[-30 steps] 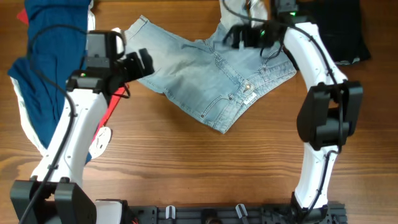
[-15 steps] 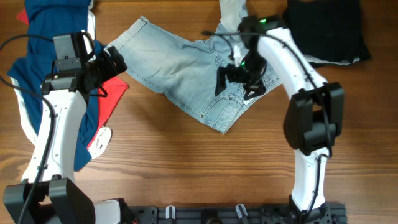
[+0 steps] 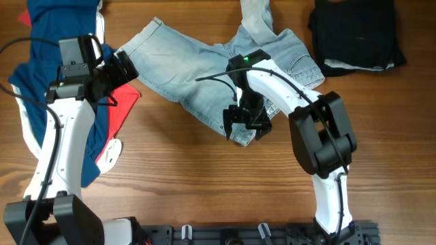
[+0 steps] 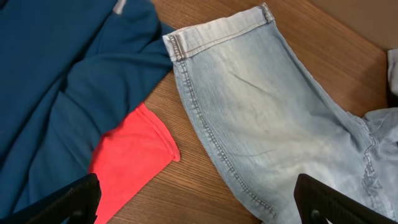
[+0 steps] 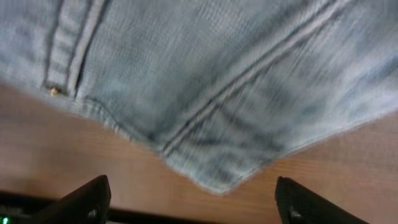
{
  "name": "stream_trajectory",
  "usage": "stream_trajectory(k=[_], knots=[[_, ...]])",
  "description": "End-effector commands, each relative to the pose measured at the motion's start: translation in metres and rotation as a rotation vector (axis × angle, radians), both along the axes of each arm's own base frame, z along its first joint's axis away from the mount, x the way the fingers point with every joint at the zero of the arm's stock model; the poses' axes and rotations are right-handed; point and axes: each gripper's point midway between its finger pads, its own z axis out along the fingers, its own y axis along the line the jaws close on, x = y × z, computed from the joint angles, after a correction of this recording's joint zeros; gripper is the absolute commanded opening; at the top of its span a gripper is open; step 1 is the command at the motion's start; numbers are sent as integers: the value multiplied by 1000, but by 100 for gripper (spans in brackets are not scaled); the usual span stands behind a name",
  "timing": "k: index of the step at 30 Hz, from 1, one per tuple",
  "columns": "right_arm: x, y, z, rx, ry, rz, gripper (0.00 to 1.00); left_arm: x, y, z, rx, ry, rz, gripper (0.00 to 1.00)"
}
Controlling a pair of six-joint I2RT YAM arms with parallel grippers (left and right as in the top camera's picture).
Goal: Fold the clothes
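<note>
A: From above, where is the clothing lying?

B: The pale faded-blue denim shorts with stitched seams (image 3: 197, 75) are lying spread out at the middle of the far edge of the brown wooden tabletop (image 3: 204, 190). A large navy garment with red and white parts (image 3: 48, 88) is lying heaped along the left edge. A pile of black garments (image 3: 354, 30) is sitting in the far right corner.

A: And the arms?

B: The white left arm (image 3: 61, 143) is reaching over the navy garment, its left jaws hanging just beside the shorts' left leg hem. The white right arm (image 3: 286, 78) is stretching across the shorts, its right jaws hanging at their nearest corner.

A: What is the left wrist camera showing?

B: The left jaws are standing wide apart, gripping nothing. Below them the shorts' leg (image 4: 267, 112) is lying beside the red part (image 4: 130, 155), with bare wood between.

A: And the right wrist?

B: It is looking blurred. The right jaws are standing wide apart, clamping nothing, and the shorts' pointed corner (image 5: 217, 168) is lying between the fingertips (image 5: 81, 199).
</note>
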Motion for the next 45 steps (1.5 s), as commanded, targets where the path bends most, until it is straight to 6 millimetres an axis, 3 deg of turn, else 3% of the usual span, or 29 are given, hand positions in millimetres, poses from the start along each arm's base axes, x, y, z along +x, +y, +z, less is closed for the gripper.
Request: stream_trajectory(k=[1, 4, 5, 7, 13, 18, 21, 26, 30, 31, 33, 34, 36, 38, 40, 45], knots=[[4, -4, -4, -36, -52, -31, 80, -3, 9, -7, 37, 26, 12, 100], [4, -7, -13, -45, -65, -22, 63, -4, 8, -8, 37, 30, 12, 100], [4, -9, -15, -54, -70, -20, 48, -3, 9, -8, 37, 30, 12, 100], [5, -13, -18, -61, -71, -31, 4, -3, 9, -8, 37, 29, 12, 100], [23, -38, -3, -44, -98, -116, 4, -2, 9, -7, 38, 21, 12, 100], [32, -86, 30, -61, -141, -125, 4, -3, 8, -8, 37, 29, 12, 100], [23, -122, 51, -75, -115, -136, 4, -5, 8, -9, 36, 38, 11, 100], [-10, -182, 76, -155, 20, -150, 4, -6, 8, -9, 36, 41, 11, 100], [-13, -194, 81, -140, 3, -179, 4, -8, 6, -11, 31, 54, 6, 100], [-13, -196, 82, -144, 0, -181, 8, -10, 4, -13, 25, 64, -2, 100], [-5, -199, 78, -143, -35, -193, 27, -14, -10, -16, 10, 80, -86, 96], [2, -200, 76, -140, -64, -198, 62, -15, -19, -17, 0, 88, -130, 94], [15, -200, 72, -135, -118, -203, 82, -19, -29, -22, -7, 114, -164, 93], [30, -198, 70, -116, -178, -213, 89, -23, -39, -29, 2, 144, -205, 91], [49, -191, 71, -64, -251, -228, 89, -26, -51, -39, -7, 179, -237, 90], [101, -149, 84, 197, -457, -164, 90, -32, -86, -71, -14, 275, -330, 78]])
